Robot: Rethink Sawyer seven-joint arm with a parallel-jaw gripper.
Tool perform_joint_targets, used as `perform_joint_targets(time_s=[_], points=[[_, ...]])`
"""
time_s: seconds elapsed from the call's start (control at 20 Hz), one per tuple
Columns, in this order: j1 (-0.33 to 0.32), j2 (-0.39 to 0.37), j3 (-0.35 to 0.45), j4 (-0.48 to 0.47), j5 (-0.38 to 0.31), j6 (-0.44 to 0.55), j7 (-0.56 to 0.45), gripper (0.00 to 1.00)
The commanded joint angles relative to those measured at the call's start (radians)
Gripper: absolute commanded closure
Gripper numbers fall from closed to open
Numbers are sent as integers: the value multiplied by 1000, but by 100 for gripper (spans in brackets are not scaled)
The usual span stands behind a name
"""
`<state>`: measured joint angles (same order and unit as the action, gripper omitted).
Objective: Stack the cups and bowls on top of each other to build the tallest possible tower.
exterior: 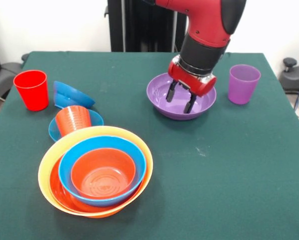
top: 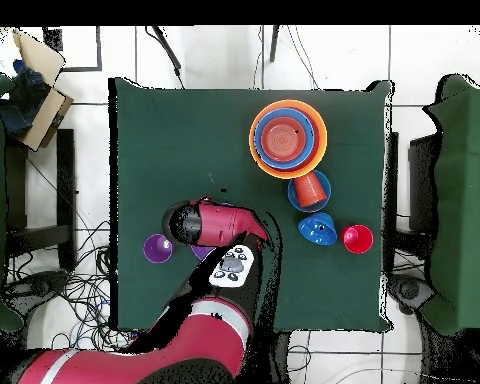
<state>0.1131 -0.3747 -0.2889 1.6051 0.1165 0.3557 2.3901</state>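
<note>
In the overhead view the arm (top: 209,222) covers nearly all of the purple bowl (top: 198,253), leaving only a sliver at its 7 o'clock side, and hides the gripper entirely. In the front view the orange-red cup (exterior: 72,120) hides the light blue small bowl's (exterior: 95,119) interior.

A robotics lab: a green-clothed table (top: 184,130) stands on white tiled floor (top: 84,60), with loose black cables (top: 74,290) around.
</note>
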Motion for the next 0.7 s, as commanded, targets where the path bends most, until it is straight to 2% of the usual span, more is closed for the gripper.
perform_joint_targets(time_s=[0.05, 0.25, 0.7], points=[[11, -20, 106, -9, 52, 177, 111, 0], [27, -33, 82, -36, 50, 232, 115, 0], [44, 4, 64, -111, 63, 235, 141, 0]])
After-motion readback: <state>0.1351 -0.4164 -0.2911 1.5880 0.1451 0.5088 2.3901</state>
